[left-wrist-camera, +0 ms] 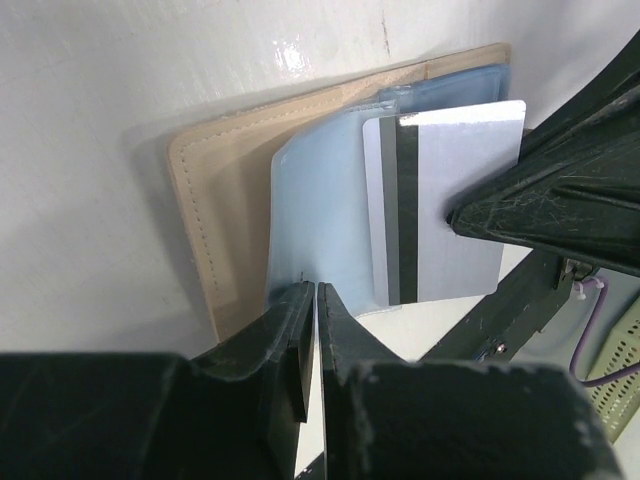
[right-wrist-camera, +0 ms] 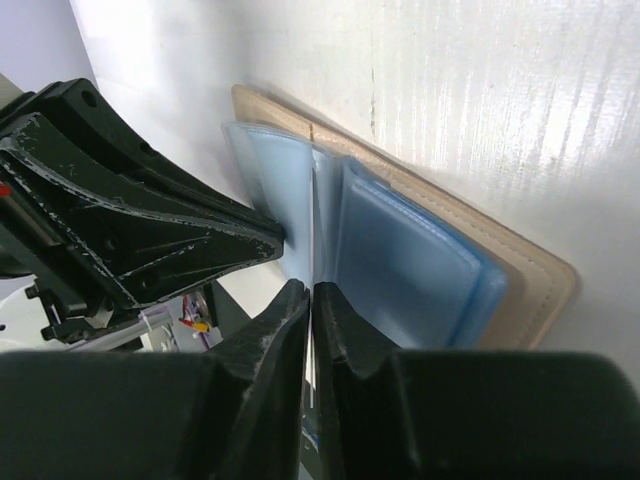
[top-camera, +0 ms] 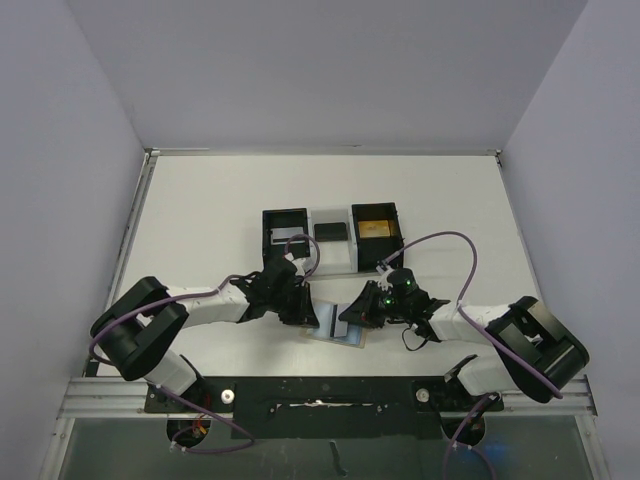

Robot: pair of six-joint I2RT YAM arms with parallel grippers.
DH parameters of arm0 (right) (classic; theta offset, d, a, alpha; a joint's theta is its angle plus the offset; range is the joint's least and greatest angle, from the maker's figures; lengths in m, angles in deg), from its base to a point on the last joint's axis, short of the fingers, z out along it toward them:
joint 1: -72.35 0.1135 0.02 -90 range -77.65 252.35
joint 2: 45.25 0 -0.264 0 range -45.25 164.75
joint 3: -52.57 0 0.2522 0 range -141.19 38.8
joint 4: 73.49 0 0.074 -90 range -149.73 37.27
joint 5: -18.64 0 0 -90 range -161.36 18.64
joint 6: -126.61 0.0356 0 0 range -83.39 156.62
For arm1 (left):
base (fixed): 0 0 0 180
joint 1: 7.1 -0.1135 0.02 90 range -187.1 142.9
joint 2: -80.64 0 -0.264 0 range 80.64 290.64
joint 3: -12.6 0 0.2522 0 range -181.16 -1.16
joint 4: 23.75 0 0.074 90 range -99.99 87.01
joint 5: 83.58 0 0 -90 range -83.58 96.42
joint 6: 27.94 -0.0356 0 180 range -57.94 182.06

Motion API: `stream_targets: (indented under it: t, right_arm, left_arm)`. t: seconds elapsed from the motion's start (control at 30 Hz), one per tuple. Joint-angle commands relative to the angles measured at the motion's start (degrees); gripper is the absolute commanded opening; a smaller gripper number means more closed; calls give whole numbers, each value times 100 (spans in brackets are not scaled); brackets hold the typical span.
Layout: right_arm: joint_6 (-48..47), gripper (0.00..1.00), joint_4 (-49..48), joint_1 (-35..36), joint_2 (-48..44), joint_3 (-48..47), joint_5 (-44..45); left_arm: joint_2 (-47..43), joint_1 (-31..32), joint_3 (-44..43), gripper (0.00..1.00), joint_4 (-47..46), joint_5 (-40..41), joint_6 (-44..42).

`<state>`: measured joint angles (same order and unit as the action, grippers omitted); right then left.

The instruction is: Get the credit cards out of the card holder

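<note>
**Open card holder between two closed claws, white card partly out**

A black-and-white three-compartment plastic tray (top-camera: 267, 232) sits at the middle of the white bench (top-camera: 200, 220). Its right-hand compartment shows yellow-orange inside.

The small flat tan stitched card holder (top-camera: 335, 335) (left-wrist-camera: 215, 200) (right-wrist-camera: 540, 280) lies just on the arm-base side of that tray, about level with the tray's middle. It is spread open flat on the bench. Its pale blue-grey plastic panels (left-wrist-camera: 320, 210) (right-wrist-camera: 410, 270) face up.

A white plastic card with a dark stripe down one edge (left-wrist-camera: 460, 160) sticks partway out of one panel. The side that shows is plain white apart from the stripe, and no lettering can be read on it.

The left claw (top-camera: 300, 310) (left-wrist-camera: 316, 295) comes in from the tray's near-left. Its jaws are closed to a thin slit, and the tips touch the edge of the pale panel. I cannot tell whether they pinch the panel or only press against it.

The right claw (top-camera: 352, 315) (right-wrist-camera: 311, 295) comes in from the tray's near-right. Its jaws are narrowed onto the white card. The right wrist view shows the card edge-on as a thin pale line between them. In the left wrist view, its dark tip lies on the card's face.

The two claws are close together, facing each other across the holder.
</note>
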<state>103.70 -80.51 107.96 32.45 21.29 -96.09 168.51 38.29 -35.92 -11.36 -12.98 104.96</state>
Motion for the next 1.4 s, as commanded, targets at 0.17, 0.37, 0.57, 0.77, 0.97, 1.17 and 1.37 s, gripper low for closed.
stream_targets:
  t: [0.17,0.37,0.57,0.77,0.97,1.17,1.37]
  right_arm:
    - [-350,0,847,-136,-590,-285,137]
    - [-847,0,2056,-517,-1428,-649,-59]
    - [-584,0,1429,-450,-1511,-593,-394]
    - [-601,0,1247,-46,-538,-912,167]
    - [-462,0,780,81,175,-880,354]
    - [-776,0,1550,133,-650,-927,748]
    - [-1408,0,2388,6,-1196,-1391,1081]
  left_arm:
    - [-555,-10,9,8,333,635,-30]
    - [-1687,-107,358,13,194,1031,175]
    - [-2258,-135,358,18,381,1312,4]
    - [-2883,-258,322,29,754,1594,-282]
    - [-3566,-517,130,39,1332,1717,-707]
    - [-3720,-1048,-151,55,1913,1848,-1437]
    - [-3490,-2132,-767,65,2213,1214,-1955]
